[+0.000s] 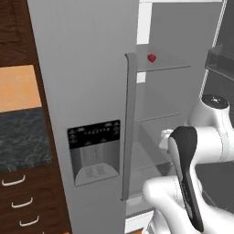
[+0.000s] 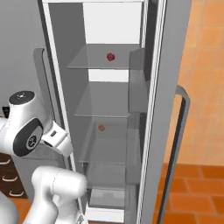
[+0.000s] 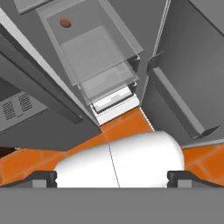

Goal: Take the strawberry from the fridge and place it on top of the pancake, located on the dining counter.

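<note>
My gripper (image 3: 112, 178) hung with jaws spread wide and empty, aimed down at the orange floor (image 3: 26, 159) before the open fridge (image 1: 82, 91), while the strawberry (image 2: 110, 57) sat well above me on an upper glass shelf (image 2: 94, 65) inside.

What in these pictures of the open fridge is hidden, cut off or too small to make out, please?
- Fridge top and foot: cut off by the edges of the left base view.
- Small brownish item on a lower shelf: too small to identify in the right base view.
- Robot's white hand: partly hidden by the arm in the left base view.
- Strawberry: tiny, no detail.
</note>
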Available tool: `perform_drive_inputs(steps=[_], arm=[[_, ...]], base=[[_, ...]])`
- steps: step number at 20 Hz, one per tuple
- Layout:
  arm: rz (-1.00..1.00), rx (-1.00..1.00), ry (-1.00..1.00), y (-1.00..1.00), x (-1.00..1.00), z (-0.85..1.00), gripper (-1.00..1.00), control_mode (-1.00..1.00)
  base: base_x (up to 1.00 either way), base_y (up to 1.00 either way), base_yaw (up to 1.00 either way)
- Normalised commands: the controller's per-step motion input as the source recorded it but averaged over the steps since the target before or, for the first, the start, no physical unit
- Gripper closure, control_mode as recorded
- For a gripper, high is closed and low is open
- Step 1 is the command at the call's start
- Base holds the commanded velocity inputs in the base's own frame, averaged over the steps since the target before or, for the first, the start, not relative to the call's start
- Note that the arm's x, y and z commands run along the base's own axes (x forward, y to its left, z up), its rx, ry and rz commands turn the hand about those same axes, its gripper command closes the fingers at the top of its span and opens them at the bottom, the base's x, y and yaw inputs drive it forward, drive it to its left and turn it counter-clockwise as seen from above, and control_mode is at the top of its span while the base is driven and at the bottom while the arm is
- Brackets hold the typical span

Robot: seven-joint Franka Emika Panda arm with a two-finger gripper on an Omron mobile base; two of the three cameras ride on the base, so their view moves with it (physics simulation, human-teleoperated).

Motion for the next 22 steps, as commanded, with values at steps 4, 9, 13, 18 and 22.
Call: perform_drive_inputs(steps=[4, 9, 13, 18, 22], arm=[[0.00, 0.00, 0.00, 0.00, 0.00, 0.00, -1.00, 1.00], [0.00, 0.00, 0.00, 0.00, 0.00, 0.00, -1.00, 1.00], [0.00, 0.00, 0.00, 0.00, 0.00, 0.00, -1.00, 1.00], [0.00, 0.00, 0.00, 0.00, 0.00, 0.00, -1.00, 1.00], [0.00, 0.00, 0.00, 0.00, 0.00, 0.00, -1.00, 1.00]], base=[[0.03, -0.61, 0.17], [0.28, -0.27, 0.06], [0.33, 0.00, -0.03], [0.49, 0.00, -0.06], [0.57, 0.00, -0.05]])
